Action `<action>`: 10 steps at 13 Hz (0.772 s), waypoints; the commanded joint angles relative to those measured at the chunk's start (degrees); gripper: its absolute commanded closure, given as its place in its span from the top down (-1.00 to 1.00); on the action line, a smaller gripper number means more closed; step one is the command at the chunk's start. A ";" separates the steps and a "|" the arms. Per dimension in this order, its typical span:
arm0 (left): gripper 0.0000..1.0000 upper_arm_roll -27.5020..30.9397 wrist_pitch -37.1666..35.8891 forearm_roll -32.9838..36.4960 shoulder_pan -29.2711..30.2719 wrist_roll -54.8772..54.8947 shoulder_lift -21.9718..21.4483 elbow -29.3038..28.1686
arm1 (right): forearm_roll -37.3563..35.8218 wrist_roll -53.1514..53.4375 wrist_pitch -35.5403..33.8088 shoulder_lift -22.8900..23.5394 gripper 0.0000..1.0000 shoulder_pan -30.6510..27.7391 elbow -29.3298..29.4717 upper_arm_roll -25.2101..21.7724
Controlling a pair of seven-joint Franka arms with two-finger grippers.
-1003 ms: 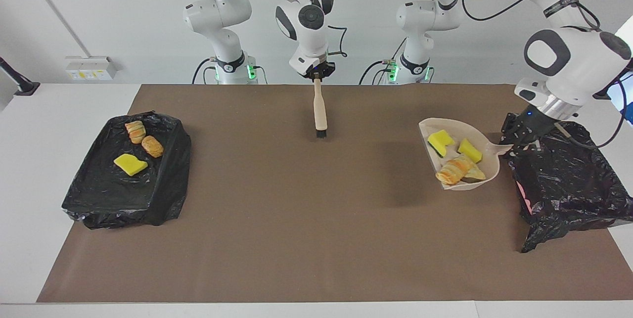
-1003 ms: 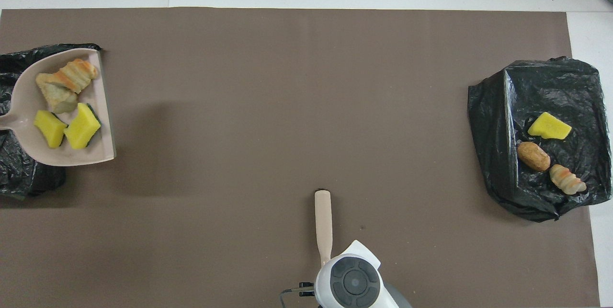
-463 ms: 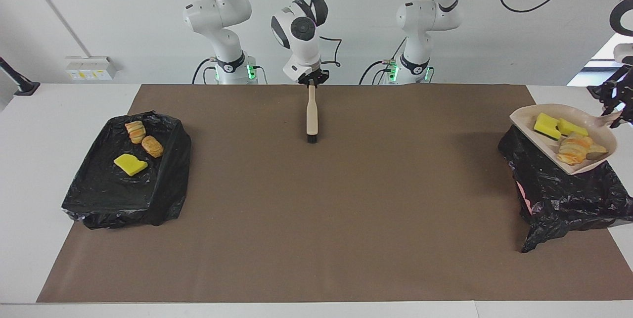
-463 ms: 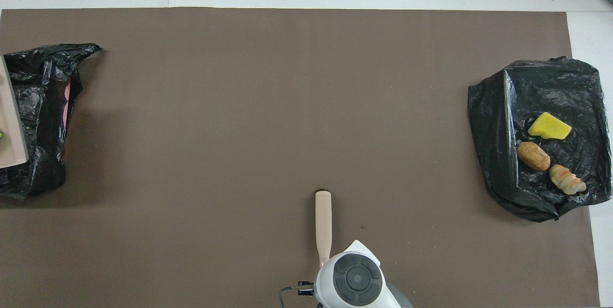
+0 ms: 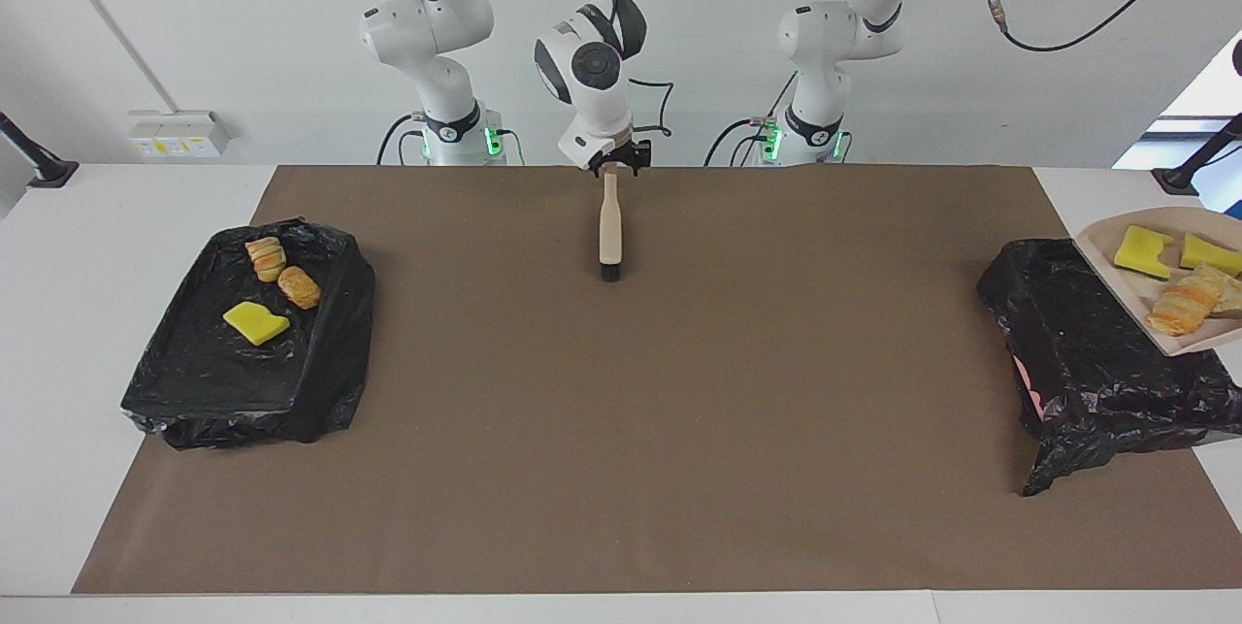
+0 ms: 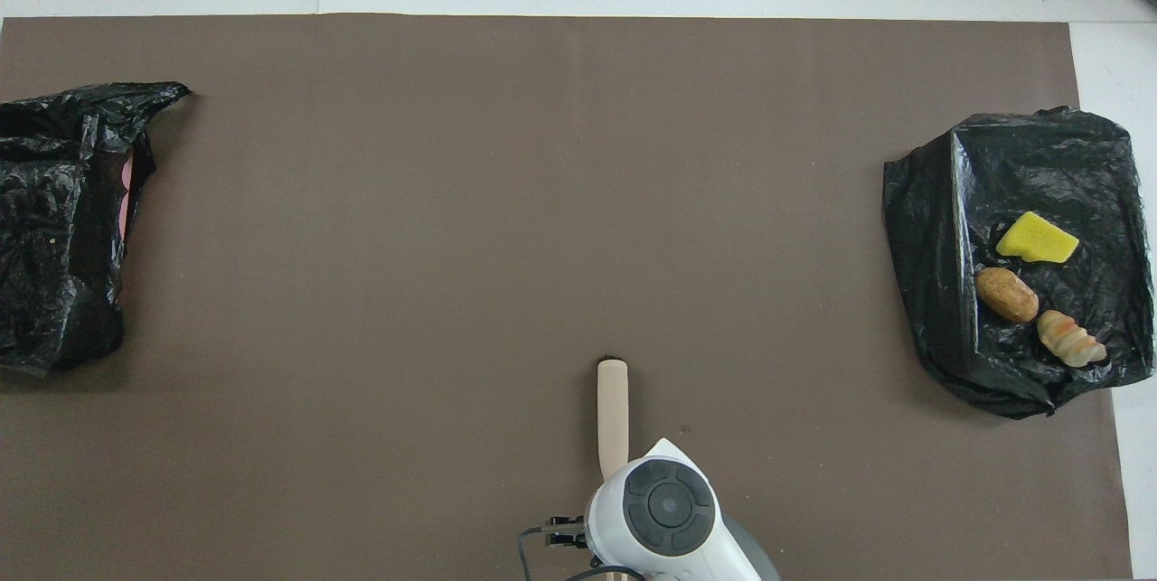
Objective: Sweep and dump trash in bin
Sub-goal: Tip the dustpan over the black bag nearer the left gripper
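Note:
My left arm runs out of the facing view at its end of the table, and its gripper is not in view. The beige dustpan [image 5: 1118, 279] hangs tilted over the black-lined bin [image 5: 1087, 362], half cut off by the frame. It carries trash: two yellow sponge chunks [image 5: 1140, 251] and a tan bread lump [image 5: 1182, 304]. My right gripper [image 5: 611, 166] is opening on the handle of the beige brush [image 5: 609, 231], bristle end down at the brown mat [image 5: 679, 410]. In the overhead view the brush [image 6: 612, 409] shows, the bin [image 6: 59, 229] shows empty, and the dustpan is out of view.
A second black-lined tray [image 5: 194, 381] sits at the right arm's end of the table. It holds a yellow sponge chunk [image 5: 255, 323] and two bread lumps [image 5: 299, 287]. It also shows in the overhead view [image 6: 931, 229].
The dustpan with its trash has risen from beside the bin and moved out over it, and the left gripper has left the view. The right gripper with the brush barely shifted.

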 commanded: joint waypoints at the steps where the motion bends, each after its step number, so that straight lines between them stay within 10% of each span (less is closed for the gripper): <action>1: -1.00 0.13 1.28 8.79 -1.87 -9.08 1.11 1.63 | 1.11 -1.61 -1.29 0.39 1.00 -1.11 2.76 -0.09; 10: -1.00 -0.22 4.54 33.32 -5.91 -19.22 0.58 -1.80 | -16.88 -2.39 -13.86 0.47 1.00 -20.01 17.34 0.00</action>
